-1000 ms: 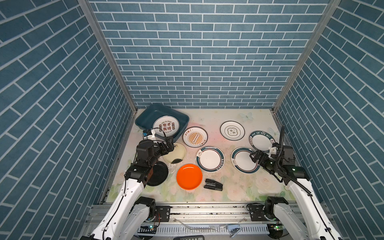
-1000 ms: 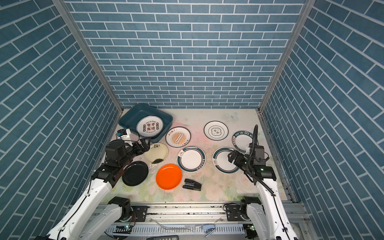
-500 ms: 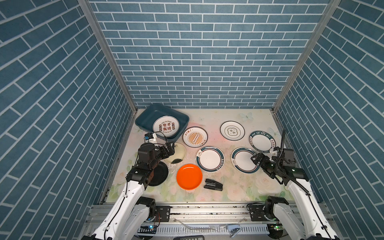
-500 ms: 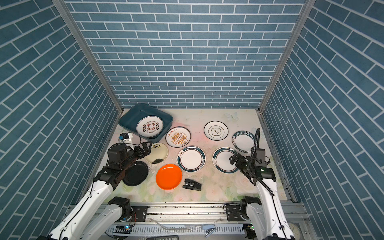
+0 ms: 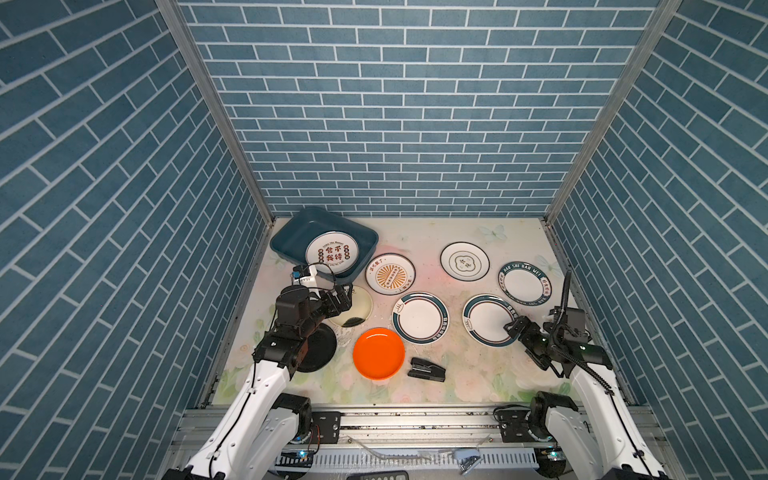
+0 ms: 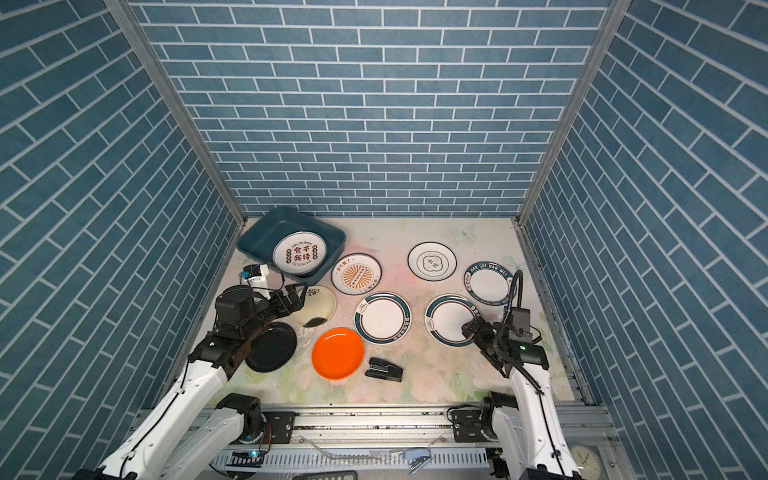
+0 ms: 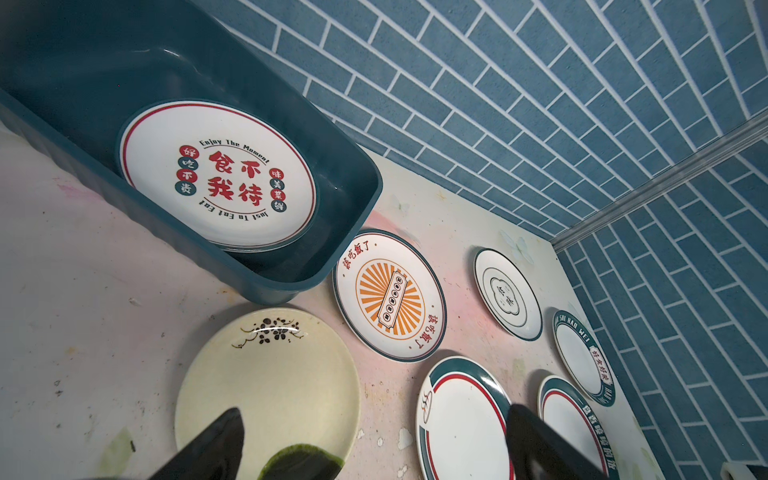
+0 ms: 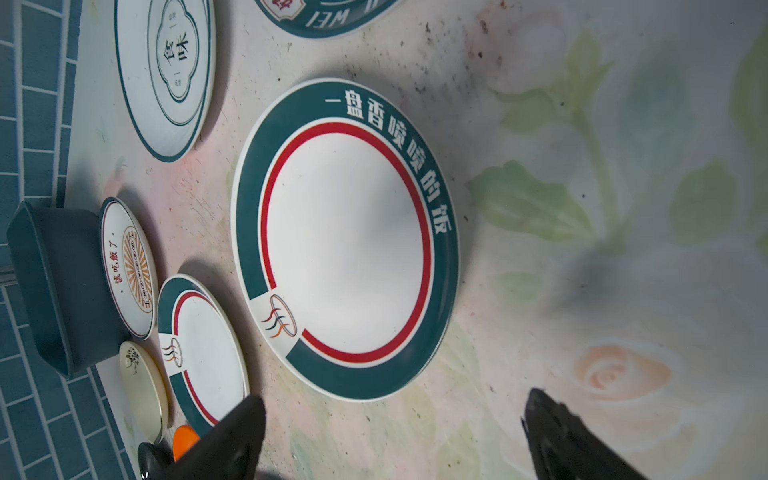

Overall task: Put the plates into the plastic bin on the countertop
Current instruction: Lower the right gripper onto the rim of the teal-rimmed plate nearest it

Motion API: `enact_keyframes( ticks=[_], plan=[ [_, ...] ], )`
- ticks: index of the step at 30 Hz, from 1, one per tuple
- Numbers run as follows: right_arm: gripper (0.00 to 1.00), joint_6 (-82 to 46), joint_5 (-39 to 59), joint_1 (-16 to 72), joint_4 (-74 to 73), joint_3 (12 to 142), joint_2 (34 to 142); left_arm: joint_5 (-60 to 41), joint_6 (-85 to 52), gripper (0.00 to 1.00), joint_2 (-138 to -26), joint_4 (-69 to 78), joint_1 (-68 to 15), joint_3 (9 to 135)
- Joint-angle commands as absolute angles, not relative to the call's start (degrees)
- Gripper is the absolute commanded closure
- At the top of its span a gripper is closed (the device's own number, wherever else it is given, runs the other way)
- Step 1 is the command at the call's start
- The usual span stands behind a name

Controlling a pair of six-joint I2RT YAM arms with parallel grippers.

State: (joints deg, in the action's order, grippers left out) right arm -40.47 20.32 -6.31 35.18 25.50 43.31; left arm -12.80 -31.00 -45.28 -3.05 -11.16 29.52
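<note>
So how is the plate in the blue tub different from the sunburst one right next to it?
The red-lettered plate sits inside the plastic bin; the sunburst plate lies on the countertop just outside it. The red-lettered plate shows big red characters flanked by small dots; the sunburst plate shows orange rays around a central bar. Both are round, white and face up.

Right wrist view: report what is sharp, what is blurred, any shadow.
Right wrist view: the nearest teal-rimmed plate is sharp; fingertips of the right end effector are blurred dark shapes; the floral countertop beside the plate is soft, with a grey shadow smeared across it.
</note>
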Motion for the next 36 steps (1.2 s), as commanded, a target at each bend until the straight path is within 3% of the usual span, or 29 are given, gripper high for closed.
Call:
enact_keyframes(
  ticks=[1,12,27,36],
  plan=[
    [0.06,-44.3,22.2,-6.7,31.1,23.7,43.7,-14.2,-30.6,0.01,-45.4,-2.1,-11.3,28.9],
    [0.23,-47.1,23.0,-7.1,24.0,18.7,45.9,-15.7,-32.8,0.0,-46.5,-3.3,-11.3,29.5],
    [0.68,-51.5,22.9,-7.1,17.0,13.3,43.9,-16.3,-34.9,0.0,-50.3,0.4,-11.3,30.1],
    [0.79,-52.6,23.4,-7.1,10.6,12.5,49.9,-19.2,-35.6,0.01,-51.9,0.4,-11.3,30.0]
  ],
)
